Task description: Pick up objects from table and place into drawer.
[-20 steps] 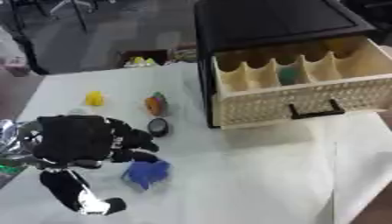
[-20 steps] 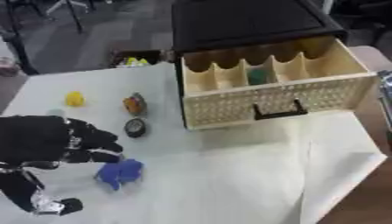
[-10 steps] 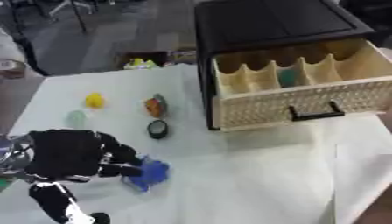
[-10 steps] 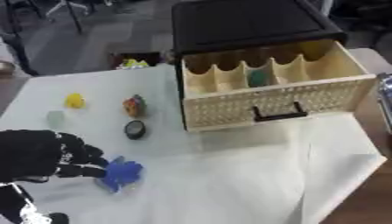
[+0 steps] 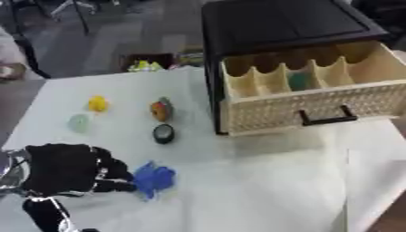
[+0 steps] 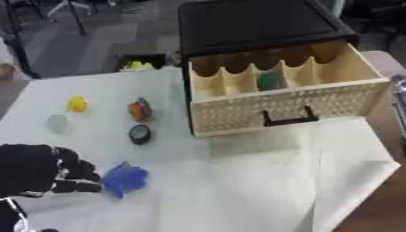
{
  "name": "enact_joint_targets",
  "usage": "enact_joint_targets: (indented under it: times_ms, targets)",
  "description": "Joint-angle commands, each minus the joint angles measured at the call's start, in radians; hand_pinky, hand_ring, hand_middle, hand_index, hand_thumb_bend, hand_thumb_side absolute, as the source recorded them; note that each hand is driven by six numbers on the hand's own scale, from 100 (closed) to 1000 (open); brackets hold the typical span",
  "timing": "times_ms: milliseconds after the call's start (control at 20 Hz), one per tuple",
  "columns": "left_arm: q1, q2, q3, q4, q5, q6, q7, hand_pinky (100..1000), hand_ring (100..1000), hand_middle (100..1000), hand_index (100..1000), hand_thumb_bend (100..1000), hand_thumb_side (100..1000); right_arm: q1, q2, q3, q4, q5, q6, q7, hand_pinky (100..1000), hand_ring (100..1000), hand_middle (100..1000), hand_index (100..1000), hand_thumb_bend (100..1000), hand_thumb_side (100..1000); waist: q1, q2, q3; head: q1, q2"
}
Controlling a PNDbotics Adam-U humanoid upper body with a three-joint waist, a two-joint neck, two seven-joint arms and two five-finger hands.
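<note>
Left hand (image 5: 67,170) at the near-left of the surface (image 5: 262,181), fingers stretched out, touching blue object (image 5: 154,178); well left and nearer than the open drawer (image 5: 309,93); green thing (image 5: 299,81) inside it.

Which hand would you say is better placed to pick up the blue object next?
Left. The left hand already lies beside the blue object, fingers touching it; the right hand shows in neither view.
</note>
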Motion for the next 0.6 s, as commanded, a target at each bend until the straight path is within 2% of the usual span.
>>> enact_joint_targets:
  times_ms: [50,200,350,450,600]
  targets:
    - [-0.006,0.03,0.017,0.008,-0.046,-0.163,-0.093,739,907,902,1000,331,885,-0.01,-0.011,-0.01,-0.014,-0.006,0.002,0.001,389,541,488,700,106,610,-0.004,-0.014,-0.001,0.0,-0.008]
    - [-0.005,0.025,0.021,0.016,-0.08,-0.163,-0.011,728,898,872,980,317,814,-0.01,-0.009,-0.01,-0.014,-0.007,0.003,0.003,388,540,487,699,108,611,-0.004,-0.014,-0.001,0.0,-0.009]
    - [-0.003,0.022,0.021,0.032,-0.127,-0.163,0.066,727,897,868,973,303,791,-0.009,-0.008,-0.011,-0.014,-0.007,0.004,0.004,388,540,487,698,105,609,-0.005,-0.013,-0.001,0.0,-0.01]
    - [-0.002,0.017,0.021,0.049,-0.159,-0.163,0.105,723,893,866,979,256,795,-0.009,-0.007,-0.012,-0.014,-0.007,0.004,0.003,388,541,487,698,103,608,-0.005,-0.013,-0.001,0.001,-0.01]
    - [0.001,0.006,0.019,0.085,-0.196,-0.163,0.142,722,892,868,983,236,833,-0.008,-0.005,-0.013,-0.014,-0.008,0.005,0.004,386,540,486,698,105,609,-0.005,-0.012,-0.002,0.001,-0.01]
